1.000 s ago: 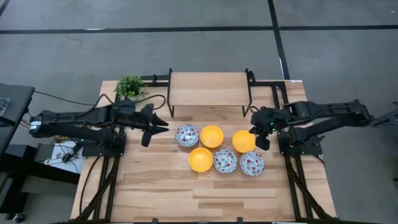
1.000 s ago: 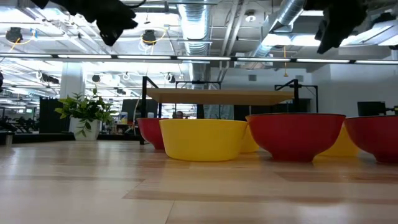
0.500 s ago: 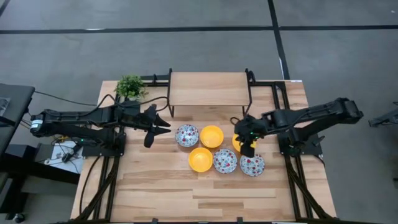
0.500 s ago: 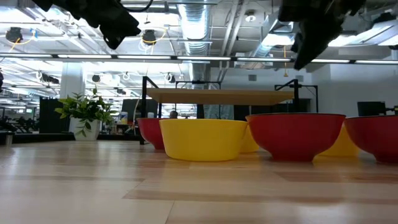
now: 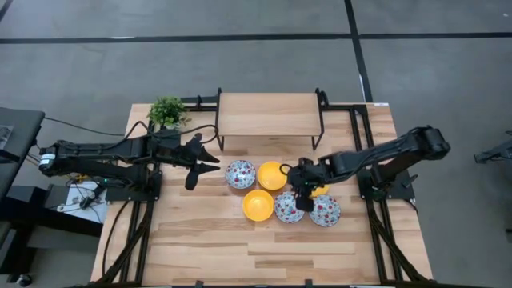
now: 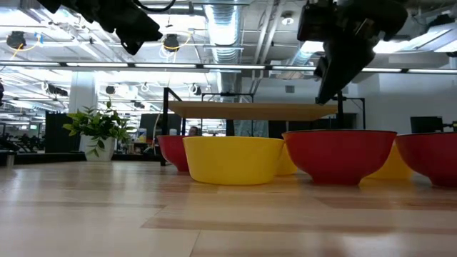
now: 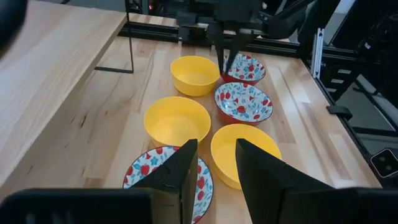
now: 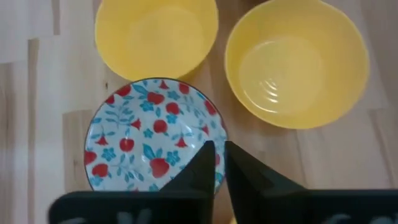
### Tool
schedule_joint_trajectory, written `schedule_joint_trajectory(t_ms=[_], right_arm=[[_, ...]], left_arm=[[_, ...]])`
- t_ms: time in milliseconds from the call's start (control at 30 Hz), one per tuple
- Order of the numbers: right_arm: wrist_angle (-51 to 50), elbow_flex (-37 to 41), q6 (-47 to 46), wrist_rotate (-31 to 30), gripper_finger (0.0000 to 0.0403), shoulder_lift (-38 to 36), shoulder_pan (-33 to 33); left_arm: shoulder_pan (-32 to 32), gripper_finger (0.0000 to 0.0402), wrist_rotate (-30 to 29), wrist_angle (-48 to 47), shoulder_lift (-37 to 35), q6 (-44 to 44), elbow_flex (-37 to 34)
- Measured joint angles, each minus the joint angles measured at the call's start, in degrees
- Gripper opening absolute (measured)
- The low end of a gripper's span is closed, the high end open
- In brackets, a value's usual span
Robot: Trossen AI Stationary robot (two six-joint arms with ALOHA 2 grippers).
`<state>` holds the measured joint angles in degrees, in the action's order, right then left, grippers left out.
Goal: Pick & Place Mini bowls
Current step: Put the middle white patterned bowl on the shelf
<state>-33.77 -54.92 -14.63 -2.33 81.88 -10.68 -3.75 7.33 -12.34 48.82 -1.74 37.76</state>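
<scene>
From above, six mini bowls (image 5: 282, 194) sit clustered mid-counter (image 5: 208, 240) in front of a wooden shelf (image 5: 268, 114), with a potted plant (image 5: 167, 111) at the far left corner. The right pincer (image 5: 302, 198) hangs over the middle floral bowl (image 5: 289, 206), between the yellow bowls; its own wrist view shows the fingers (image 8: 205, 163) only a narrow slit apart, empty, above that bowl's rim. The left pincer (image 5: 192, 162) waits beside the cluster, moderately parted and holding nothing. The low and left wrist views reveal the floral bowls' red outsides (image 6: 338, 153). No writing or labels can be read anywhere.
</scene>
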Motion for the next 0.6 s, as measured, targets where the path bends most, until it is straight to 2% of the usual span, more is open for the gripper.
schedule_joint_trajectory(t_ms=[133, 233, 600], right_arm=[[-0.1, 0.0, -0.4, -0.1, 0.0077, 1.1, -0.2], [-0.3, 0.0, -0.1, 0.5, 0.0095, 2.4, -0.1], [-0.1, 0.0, 0.1, 0.7, 0.0102, 6.7, -0.1]], left_arm=[[0.0, 0.0108, 0.0, 0.0, 0.0, 0.0, 0.0], [0.0, 0.0108, 0.0, 0.0, 0.0, 0.0, 0.0], [0.0, 0.0108, 0.0, 0.1, 0.0, -0.2, 0.0]])
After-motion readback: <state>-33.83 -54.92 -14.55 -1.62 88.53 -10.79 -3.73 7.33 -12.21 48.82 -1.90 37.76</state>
